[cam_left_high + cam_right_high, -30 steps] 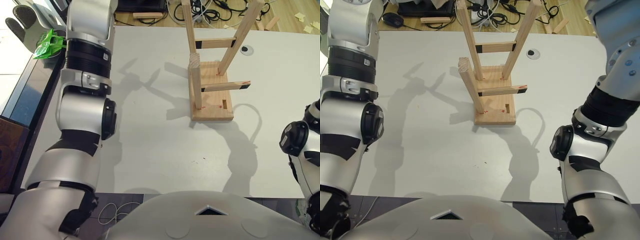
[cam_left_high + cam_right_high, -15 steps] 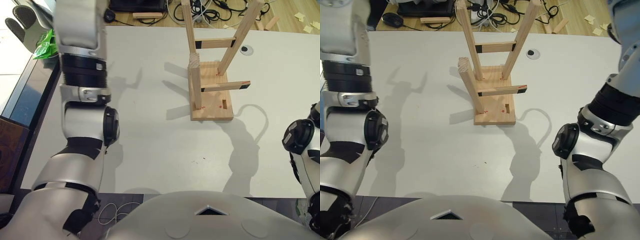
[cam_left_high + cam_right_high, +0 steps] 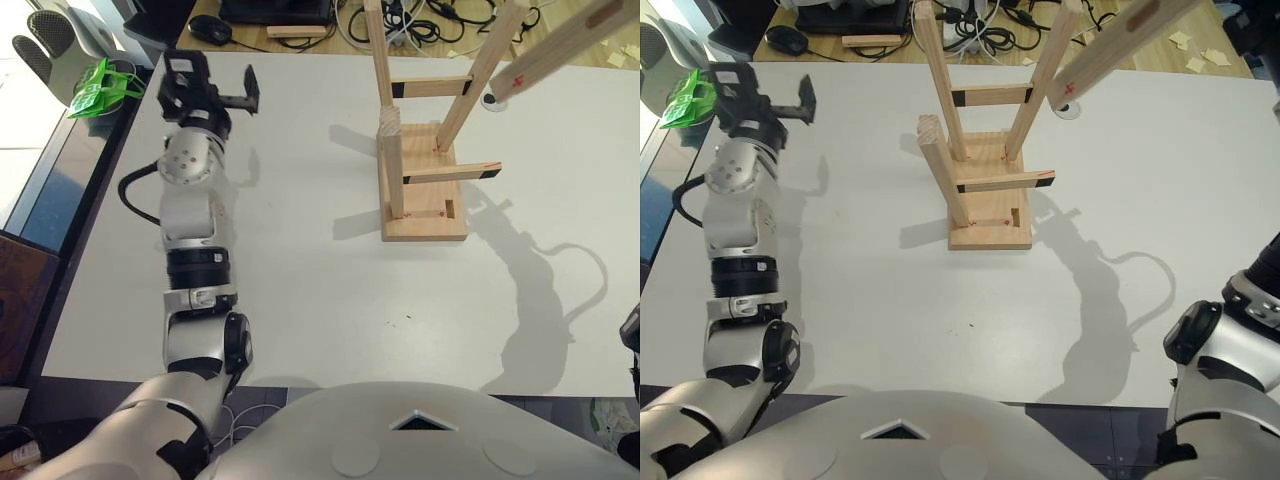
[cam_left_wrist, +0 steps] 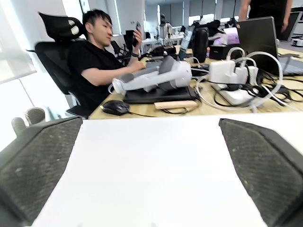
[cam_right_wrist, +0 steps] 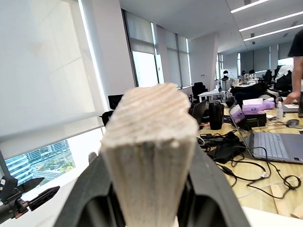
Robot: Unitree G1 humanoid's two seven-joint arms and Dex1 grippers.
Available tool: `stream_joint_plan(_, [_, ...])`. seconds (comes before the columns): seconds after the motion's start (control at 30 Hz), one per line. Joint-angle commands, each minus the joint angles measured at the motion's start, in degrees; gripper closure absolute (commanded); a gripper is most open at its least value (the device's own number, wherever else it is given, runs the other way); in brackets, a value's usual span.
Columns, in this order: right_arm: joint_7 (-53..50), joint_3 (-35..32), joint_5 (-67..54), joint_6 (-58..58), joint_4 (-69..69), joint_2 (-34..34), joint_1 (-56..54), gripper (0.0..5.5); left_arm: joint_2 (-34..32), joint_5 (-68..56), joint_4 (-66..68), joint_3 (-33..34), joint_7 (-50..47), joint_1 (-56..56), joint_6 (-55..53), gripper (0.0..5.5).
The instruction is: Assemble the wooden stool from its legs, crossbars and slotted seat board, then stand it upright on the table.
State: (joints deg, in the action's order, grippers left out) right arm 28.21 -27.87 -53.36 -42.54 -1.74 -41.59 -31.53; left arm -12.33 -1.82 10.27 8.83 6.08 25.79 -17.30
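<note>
Roughly three quarters done, I'd say. The left gripper (image 4: 151,163) hangs low over the table (image 3: 300,290), well off to the left of the seat board (image 3: 425,226), with its jaws spread wide and nothing between them.

The seat board lies flat, so the stool is being built upside down. Three legs (image 3: 390,165) stand in it. The far crossbar (image 3: 430,86) joins the two back legs, and the near crossbar (image 3: 450,172) sticks out rightward from the front left leg with its end free.

No real containers here. The closest thing is the board's slots: three hold legs, and the front right slot (image 3: 449,208) is open.

Above and right of the seat board, the right gripper (image 5: 150,201) has its jaws pinching the fourth leg (image 3: 560,42) up in the air. Left to do, as I read it: seat that leg, catch the crossbar end, flip the stool upright.
</note>
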Motion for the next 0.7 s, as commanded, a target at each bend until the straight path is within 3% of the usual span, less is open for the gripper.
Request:
stream_joint_plan(0.03, [1.2, -1.5, 1.1, -0.2, 1.0, -0.5, 3.7, 4.5, 2.3, -0.2, -3.6, -3.8, 1.4, -3.7, -2.8, 0.1])
stream_joint_plan(0.7, [-4.2, -3.2, -3.3, -3.4, -2.7, 9.0, 11.9, 4.5, 4.7, -0.9, -15.6, -13.3, 5.1, -11.9, -13.5, 0.1])
